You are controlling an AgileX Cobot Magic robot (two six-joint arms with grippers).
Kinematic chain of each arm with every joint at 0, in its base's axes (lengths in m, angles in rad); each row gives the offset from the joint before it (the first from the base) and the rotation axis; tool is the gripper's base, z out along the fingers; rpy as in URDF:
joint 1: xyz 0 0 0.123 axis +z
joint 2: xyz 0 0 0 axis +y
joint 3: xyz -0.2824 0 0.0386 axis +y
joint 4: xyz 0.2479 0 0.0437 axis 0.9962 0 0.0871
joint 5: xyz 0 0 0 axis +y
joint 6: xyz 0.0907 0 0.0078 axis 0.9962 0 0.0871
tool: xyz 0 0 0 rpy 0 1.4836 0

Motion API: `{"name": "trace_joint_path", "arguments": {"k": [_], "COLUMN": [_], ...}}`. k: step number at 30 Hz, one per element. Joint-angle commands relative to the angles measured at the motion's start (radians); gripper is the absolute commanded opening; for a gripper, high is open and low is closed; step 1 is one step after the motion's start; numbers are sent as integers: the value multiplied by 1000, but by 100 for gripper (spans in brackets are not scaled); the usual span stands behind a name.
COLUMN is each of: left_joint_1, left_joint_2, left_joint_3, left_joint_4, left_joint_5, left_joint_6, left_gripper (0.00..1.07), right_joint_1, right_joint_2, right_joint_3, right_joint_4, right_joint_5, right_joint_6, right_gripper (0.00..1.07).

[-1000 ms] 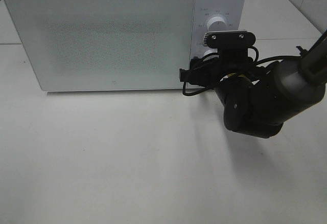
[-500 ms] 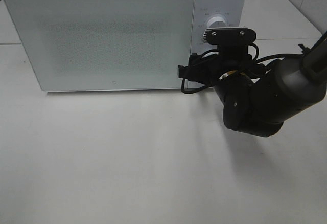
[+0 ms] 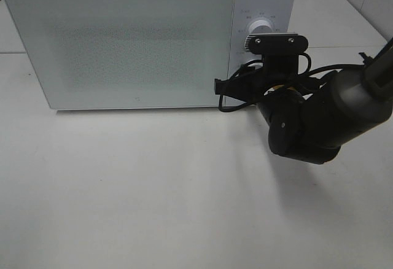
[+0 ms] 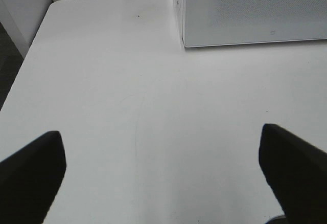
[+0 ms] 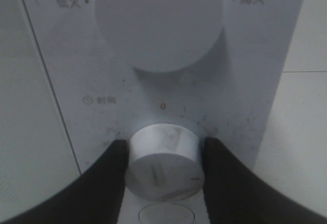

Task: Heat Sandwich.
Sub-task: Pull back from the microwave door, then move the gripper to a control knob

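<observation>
The sandwich is out of view. The white microwave [image 3: 123, 42] stands at the back of the table with its door shut. My right gripper [image 5: 163, 169] is at the control panel. Its two dark fingers [image 5: 102, 183] press against either side of the lower timer knob [image 5: 163, 157], shut on it. The bigger upper knob [image 5: 159, 19] sits free above it. In the exterior high view the right arm [image 3: 307, 121] and its wrist camera hide the lower knob, and only the upper knob [image 3: 259, 26] shows. My left gripper [image 4: 163, 183] hangs open over bare table, holding nothing.
A white table [image 3: 153, 189] stretches in front of the microwave. The microwave's lower corner [image 4: 245, 29] shows in the left wrist view, well beyond the left gripper. A round button [image 5: 163, 216] sits below the timer knob. More of the table lies to the microwave's right.
The right arm edged toward the control panel, and its fingers have closed in onto the lower knob. The left gripper has not moved.
</observation>
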Motion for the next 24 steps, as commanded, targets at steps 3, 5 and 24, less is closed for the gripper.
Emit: {"name": "trace_joint_path", "arguments": {"k": [3,5,24], "left_joint_1": [4,4,4], "left_joint_2": [-27,-27,-27], "left_joint_3": [4,4,4], "left_joint_4": [-1,-1,-1], "left_joint_5": [-9,-9,-9], "left_joint_6": [-1,-1,-1], "left_gripper": [97,97,97], "right_joint_1": [3,3,3], "right_joint_2": [-12,-12,-12], "right_joint_3": [-8,-8,-8], "right_joint_4": [-17,-17,-27], "right_joint_5": [1,1,-53], "right_joint_6": [-3,-3,279], "right_gripper": [6,7,9]}}
